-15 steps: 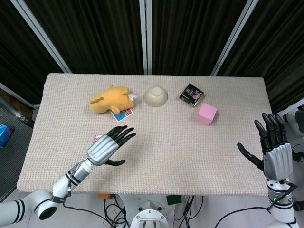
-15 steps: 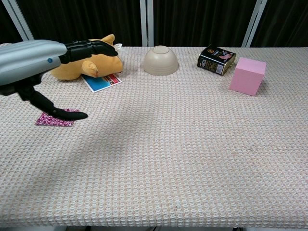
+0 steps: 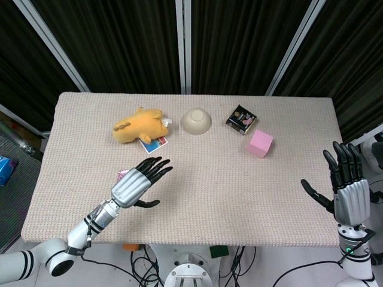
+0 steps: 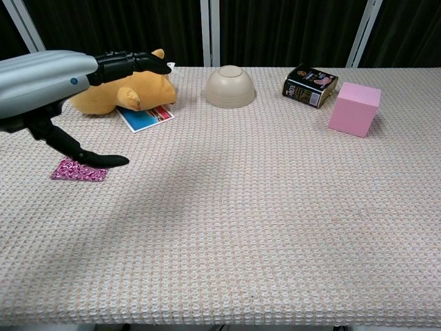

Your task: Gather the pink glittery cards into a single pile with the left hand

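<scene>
A small pile of pink glittery cards point(image 4: 78, 170) lies on the woven table mat at the left; in the head view only a corner of the cards point(image 3: 122, 174) shows beside my left hand. My left hand point(image 3: 139, 183) hovers over the cards, fingers stretched forward and apart, thumb point(image 4: 96, 160) reaching out just above the pile's far edge. It holds nothing. My right hand point(image 3: 347, 186) stands upright past the table's right front corner, fingers spread and empty.
A yellow plush toy point(image 3: 139, 125) lies on a red and blue card point(image 3: 154, 142) at the back left. An upturned beige bowl point(image 3: 195, 121), a black packet point(image 3: 241, 118) and a pink cube point(image 3: 260, 143) stand further right along the back.
My left hand has barely moved, with the pink cards still showing beneath the thumb. The right hand has barely moved either in the head view.
</scene>
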